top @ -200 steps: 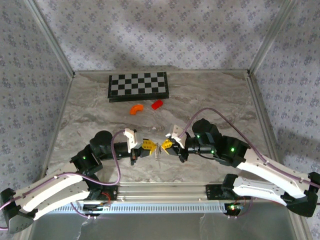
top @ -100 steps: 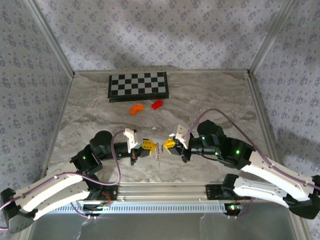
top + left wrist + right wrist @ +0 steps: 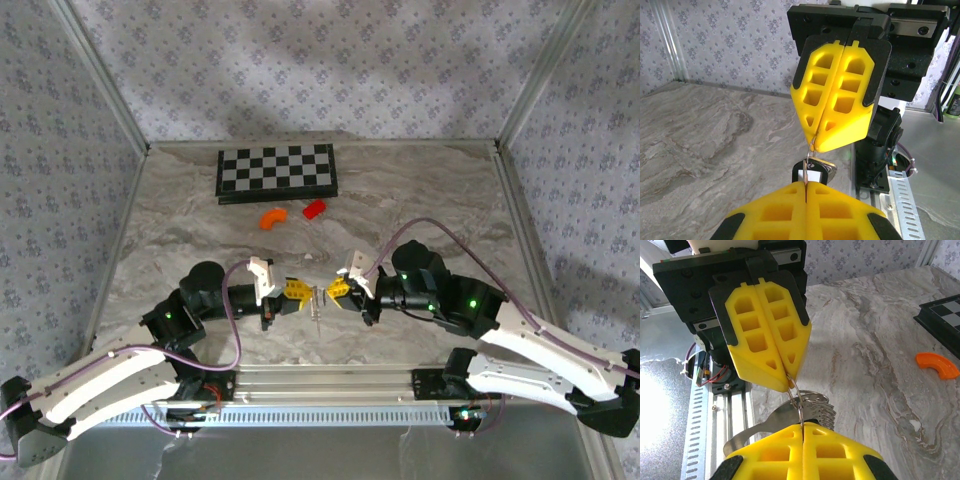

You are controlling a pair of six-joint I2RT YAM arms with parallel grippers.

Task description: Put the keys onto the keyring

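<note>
My two grippers meet tip to tip above the table's front middle. The left gripper (image 3: 303, 293) and the right gripper (image 3: 331, 290) are both shut on the keyring (image 3: 317, 297), a thin silvery wire loop stretched between them. In the left wrist view my left gripper (image 3: 806, 184) pinches a thin metal edge, and the right gripper (image 3: 816, 145) grips the keyring (image 3: 812, 150). A black-headed key (image 3: 824, 172) with a pale centre hangs between them. In the right wrist view my right gripper (image 3: 801, 424) clamps the keyring (image 3: 798, 402). The left gripper (image 3: 789, 382) holds the loop's far side. Silvery toothed keys (image 3: 823, 412) dangle there.
A checkerboard (image 3: 277, 172) lies at the back of the table. A curved orange piece (image 3: 272, 217) and a red block (image 3: 314, 208) lie in front of it. A flat silvery strip (image 3: 771, 416) hangs off the bunch. The metal rail (image 3: 330, 385) runs along the near edge.
The right arm has shifted a little to the right and down, its gripper staying at the ring. The left arm and the hanging keys have barely moved. Both grippers stay shut.
</note>
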